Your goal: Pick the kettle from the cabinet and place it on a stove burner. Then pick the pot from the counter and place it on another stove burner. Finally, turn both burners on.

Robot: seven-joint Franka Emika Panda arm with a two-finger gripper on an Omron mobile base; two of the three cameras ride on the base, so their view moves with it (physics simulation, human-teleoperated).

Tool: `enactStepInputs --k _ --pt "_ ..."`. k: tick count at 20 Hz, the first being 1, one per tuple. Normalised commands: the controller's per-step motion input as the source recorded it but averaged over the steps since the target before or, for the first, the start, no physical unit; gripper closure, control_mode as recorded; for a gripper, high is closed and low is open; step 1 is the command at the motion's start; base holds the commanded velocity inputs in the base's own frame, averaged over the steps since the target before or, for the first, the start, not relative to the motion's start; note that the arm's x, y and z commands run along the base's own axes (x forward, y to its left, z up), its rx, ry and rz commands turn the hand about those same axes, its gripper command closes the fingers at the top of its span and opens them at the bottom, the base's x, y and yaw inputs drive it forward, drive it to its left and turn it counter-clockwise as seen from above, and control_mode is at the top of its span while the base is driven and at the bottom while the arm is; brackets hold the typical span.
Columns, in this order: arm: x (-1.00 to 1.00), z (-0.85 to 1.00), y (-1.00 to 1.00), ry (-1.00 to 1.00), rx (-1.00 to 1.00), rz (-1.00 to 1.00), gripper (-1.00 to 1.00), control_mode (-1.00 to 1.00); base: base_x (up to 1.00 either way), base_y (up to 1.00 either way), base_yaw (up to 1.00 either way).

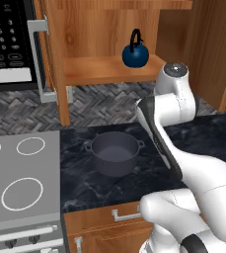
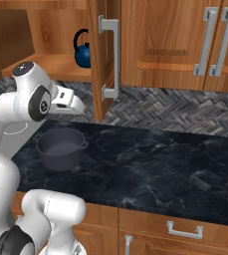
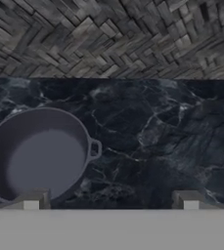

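Observation:
The dark-blue kettle [image 1: 135, 53] [image 2: 83, 52] stands upright at the right end of the open cabinet's plank shelf [image 1: 94, 70]. The dark-grey pot [image 1: 114, 153] [image 2: 60, 147] [image 3: 37, 156] sits on the black marble counter [image 1: 90, 183] [image 3: 157, 136], just right of the grey cooktop [image 1: 20, 170]. Two small white burner rings [image 1: 30, 146] and a larger ring [image 1: 21, 192] mark the cooktop. My gripper [image 3: 109, 201] hangs above the counter, to the right of the pot, open with nothing between its fingertips [image 3: 33, 200]. The kettle is above and behind the hand [image 2: 68, 102].
A black microwave [image 1: 8, 44] hangs left of the cabinet. The opened cabinet door [image 2: 103, 55] with its silver bar handle juts out beside the kettle. Knobs [image 1: 16, 242] line the cooktop's front. Closed wall cupboards [image 2: 185, 45] and a herringbone backsplash [image 2: 175, 109] stand behind the counter.

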Motion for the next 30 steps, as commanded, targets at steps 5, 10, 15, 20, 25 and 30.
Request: enactStepInputs --k 5,10,15,20,25,30 --pt "0.0 0.13 0.22 -0.07 -0.04 -0.06 -1.0 -1.0 0.0 0.0 0.0" --pt "0.0 0.22 0.14 -0.14 -0.05 -0.03 -1.0 -1.0 0.0 0.0 0.0" --pt "0.0 0.25 0.03 -0.14 -0.05 -0.01 -1.0 -1.0 0.0 0.0 0.0" --pt "0.0 0.29 0.0 -0.09 -0.03 0.0 -1.0 -1.0 0.0 0.0 0.0" --pt "-0.01 0.39 0.0 -0.11 -0.05 0.0 -1.0 -1.0 0.0 0.0 0.0" --pt "-0.01 0.34 0.01 -0.12 -0.04 0.0 -1.0 -1.0 0.0 0.0 0.0"
